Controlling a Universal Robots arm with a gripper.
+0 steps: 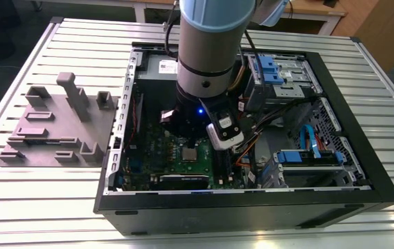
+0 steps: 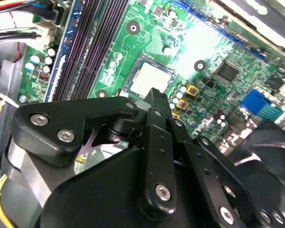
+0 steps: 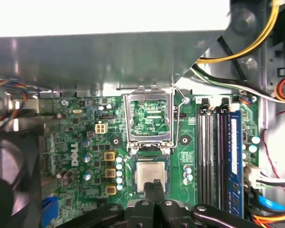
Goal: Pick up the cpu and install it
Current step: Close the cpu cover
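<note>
Over the motherboard's socket point(image 3: 151, 155) | gripper point(image 3: 155, 183) hangs, fingers point(image 3: 151, 190) clenched together on nothing | cpu point(image 3: 151, 174) lies flat in that socket | socket's bracket point(image 3: 129, 118) stands raised

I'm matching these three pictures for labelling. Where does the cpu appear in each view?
Exterior view: the cpu is a pale square near the picture's middle.
First wrist view: it lies between the raised socket bracket and the gripper.
Second wrist view: it lies beside the memory slots.
Shared landmark: the green motherboard around it.
</note>
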